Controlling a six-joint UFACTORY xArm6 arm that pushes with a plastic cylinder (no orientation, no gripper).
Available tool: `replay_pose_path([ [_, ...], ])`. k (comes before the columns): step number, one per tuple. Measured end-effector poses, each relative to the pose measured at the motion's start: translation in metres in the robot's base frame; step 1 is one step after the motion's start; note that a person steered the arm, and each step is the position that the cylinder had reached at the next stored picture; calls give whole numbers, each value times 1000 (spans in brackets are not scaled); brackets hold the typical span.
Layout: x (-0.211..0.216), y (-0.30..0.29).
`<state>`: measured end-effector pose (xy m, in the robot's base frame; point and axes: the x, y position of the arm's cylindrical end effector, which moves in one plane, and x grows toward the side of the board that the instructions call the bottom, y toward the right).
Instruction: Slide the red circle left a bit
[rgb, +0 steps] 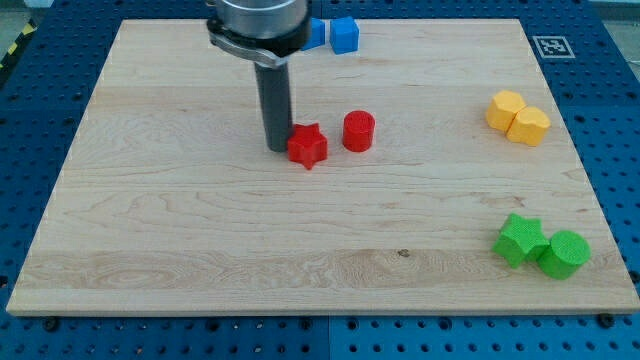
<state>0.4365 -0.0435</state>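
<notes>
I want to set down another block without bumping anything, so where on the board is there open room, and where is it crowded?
Open: the view's left side beside my tip, and the wide bottom strip below the red star and red circle. Also the gap between the circle and the yellow blocks. Crowded: the right edge around the yellow blocks and green blocks, and the top edge at the blue blocks.

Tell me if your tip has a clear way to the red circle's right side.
Probably not directly. My tip sits left of the red star, which lies between it and the red circle. I'd likely go round the star first.

Red circle (358, 131), red star (308, 146), pale wood-grain board (200, 230).
</notes>
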Motion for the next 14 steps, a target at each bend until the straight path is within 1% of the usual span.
replay_pose_path([
  [1, 7, 13],
  [2, 9, 13],
  [3, 50, 13],
  [4, 81, 48],
  [5, 83, 119],
  [6, 74, 182],
  [7, 38, 208],
  [8, 3, 198],
  [9, -10, 172],
  [11, -10, 136],
  [14, -10, 101],
])
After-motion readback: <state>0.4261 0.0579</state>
